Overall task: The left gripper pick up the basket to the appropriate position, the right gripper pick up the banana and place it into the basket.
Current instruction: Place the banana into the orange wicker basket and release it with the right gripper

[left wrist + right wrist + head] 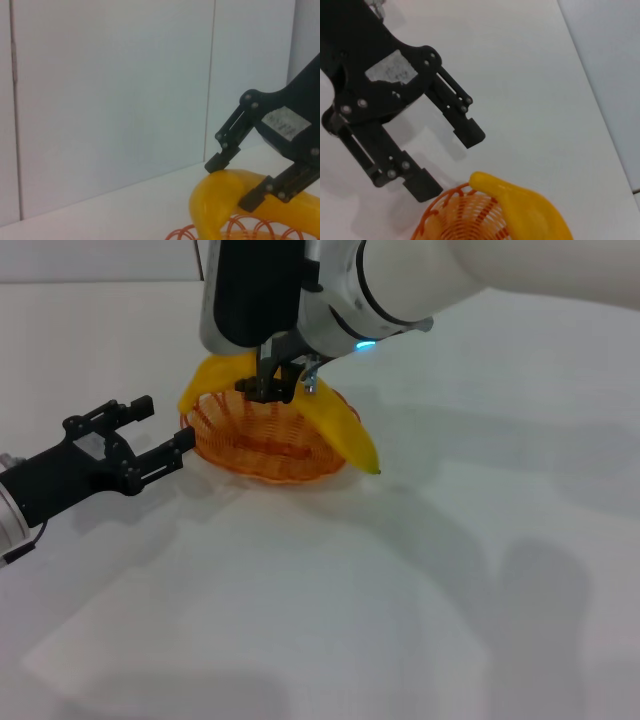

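The orange wire basket [265, 445] sits on the white table [450, 590], toward the far-left part of the surface and well back from its near edge. The banana [335, 425] is held over the basket's scalloped rim, not down in the bowl: one end sticks out past the rim on the basket's far-left side, the body runs over the far-right rim, and the dark-tipped end overhangs the right side, pointing down toward the table. The right gripper [272, 390] hangs over the basket from above at the banana's upper part; in the left wrist view its two fingers straddle the banana [225, 200], jaws moderately wide, with both fingertips clamped on the peel. The white label on its body [286, 123] is visible there. The left gripper [165, 435] is at the basket's left, low over the table, jaws wide apart; the nearer finger reaches almost to the basket's left rim, and contact cannot be determined. In the right wrist view the left gripper [452, 160] shows spread fingers beside the basket rim [440, 207], with the banana end [520, 210] over the wire loops.
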